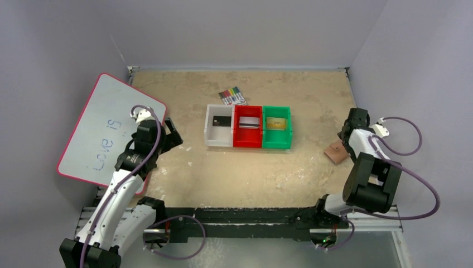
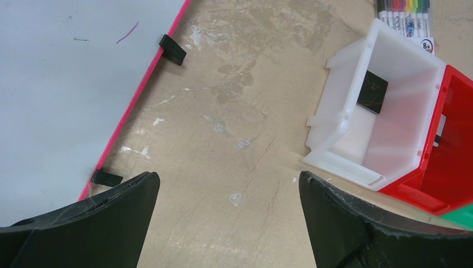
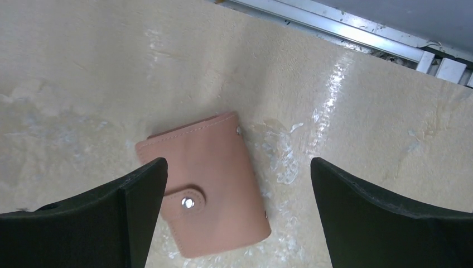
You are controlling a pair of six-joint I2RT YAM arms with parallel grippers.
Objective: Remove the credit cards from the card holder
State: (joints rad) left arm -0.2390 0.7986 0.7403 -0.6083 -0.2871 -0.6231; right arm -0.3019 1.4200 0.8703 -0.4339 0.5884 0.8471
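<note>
From the overhead view I count three bins in a row at upper centre, with one credit card in each. A black card point(image 1: 222, 121) is in the white bin point(image 1: 209, 135), a silver card point(image 1: 249, 121) in the red bin point(image 1: 247, 143), and a gold card point(image 1: 276, 123) in the green bin point(image 1: 276, 144).

There is one marker pack point(image 1: 232, 96) just above the bins and one whiteboard point(image 1: 95, 120) at left.

One card holder point(image 1: 336, 152) lies flat on the worktop point(image 1: 251, 178) at centre right, snapped shut. In the right wrist view it sits low in the frame between the fingers, nearer the left one.

My right claw point(image 3: 237, 164) is wide open above it, gripping nothing. My left claw point(image 2: 228, 190) is also wide open and empty, over bare worktop between the whiteboard and the white bin.
</note>
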